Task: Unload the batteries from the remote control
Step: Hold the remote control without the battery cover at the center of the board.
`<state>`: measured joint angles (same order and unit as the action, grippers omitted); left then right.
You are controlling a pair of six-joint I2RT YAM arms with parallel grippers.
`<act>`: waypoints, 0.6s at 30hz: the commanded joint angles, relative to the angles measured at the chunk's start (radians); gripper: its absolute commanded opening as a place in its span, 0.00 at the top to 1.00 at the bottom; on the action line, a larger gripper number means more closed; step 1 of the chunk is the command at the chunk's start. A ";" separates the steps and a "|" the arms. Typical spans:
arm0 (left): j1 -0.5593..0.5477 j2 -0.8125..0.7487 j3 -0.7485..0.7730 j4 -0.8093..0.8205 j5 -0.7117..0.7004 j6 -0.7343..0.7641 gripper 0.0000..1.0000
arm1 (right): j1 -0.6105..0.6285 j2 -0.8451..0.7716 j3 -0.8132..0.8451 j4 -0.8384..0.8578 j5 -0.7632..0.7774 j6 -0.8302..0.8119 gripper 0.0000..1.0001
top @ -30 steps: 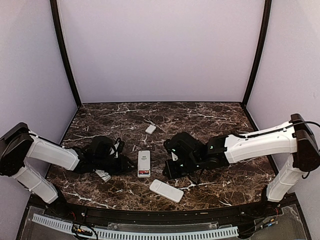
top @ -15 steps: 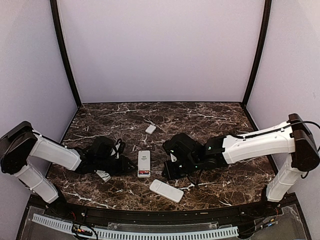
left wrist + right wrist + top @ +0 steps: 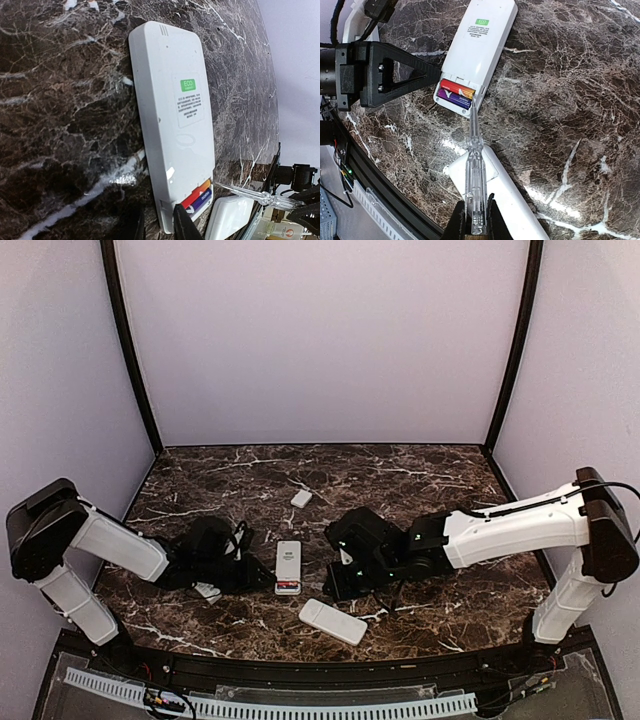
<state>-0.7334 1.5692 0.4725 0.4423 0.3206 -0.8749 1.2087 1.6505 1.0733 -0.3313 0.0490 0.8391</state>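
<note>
Batteries (image 3: 456,95) lie exposed; right tool (image 3: 472,222), clamped on a clear pick (image 3: 471,165), should pry next; left tool (image 3: 160,226) grip, I cannot tell.

An orange-red battery (image 3: 457,90) and a blue-purple battery (image 3: 455,101) are seated side by side, crosswise, at the uncovered end of the remote control (image 3: 480,40). The remote is laid back-up, and the blue-purple battery is nearest its end edge.

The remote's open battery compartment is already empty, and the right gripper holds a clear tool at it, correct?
Not empty: the right wrist view shows two batteries, orange-red and purple, inside the remote. The right gripper does hold the clear tool pointed at them.
</note>
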 commanded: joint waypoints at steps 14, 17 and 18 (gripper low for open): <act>-0.004 0.058 0.016 0.058 0.040 -0.008 0.93 | 0.012 0.023 0.022 0.016 -0.017 0.029 1.00; -0.004 0.064 0.011 0.068 0.048 -0.015 0.95 | 0.012 0.023 0.018 0.039 -0.036 0.039 1.00; -0.004 0.068 0.009 0.073 0.049 -0.016 0.96 | 0.011 0.024 0.017 0.045 -0.042 0.043 1.00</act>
<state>-0.7300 1.6066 0.4782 0.5007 0.3561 -0.8845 1.2091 1.6531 1.0775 -0.3340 0.0380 0.8585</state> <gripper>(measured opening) 0.060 0.090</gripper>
